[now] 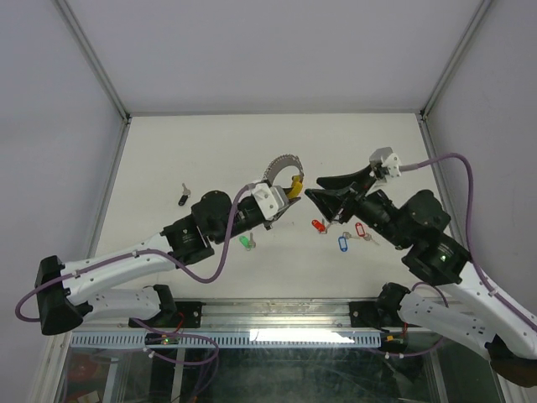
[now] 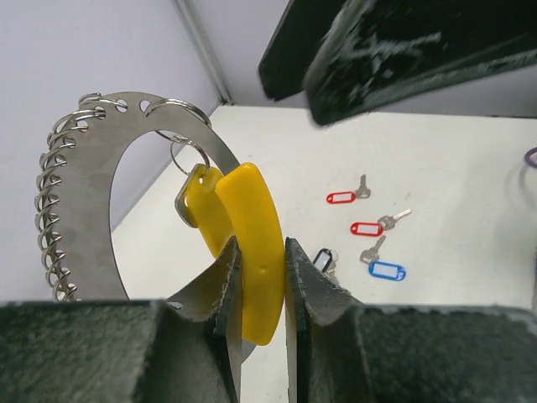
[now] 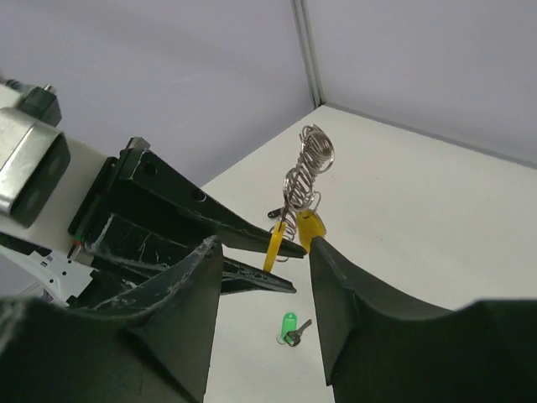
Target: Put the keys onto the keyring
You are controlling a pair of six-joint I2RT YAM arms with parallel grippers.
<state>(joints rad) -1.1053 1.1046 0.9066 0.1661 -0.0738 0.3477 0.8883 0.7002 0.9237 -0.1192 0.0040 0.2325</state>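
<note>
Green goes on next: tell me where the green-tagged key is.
Top view: the green-tagged key lies on the table left of centre, beside the left arm's wrist, nearer than the keyring; a red-tagged key lies to its right.

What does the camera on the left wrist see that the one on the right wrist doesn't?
Only the left wrist view shows one red-tagged key, a second red-tagged key and the blue-tagged key on the table. Only the right wrist view shows the green-tagged key. Both show the keyring, the yellow-tagged key hanging on it, pinched at its yellow segment by the left gripper.
</note>
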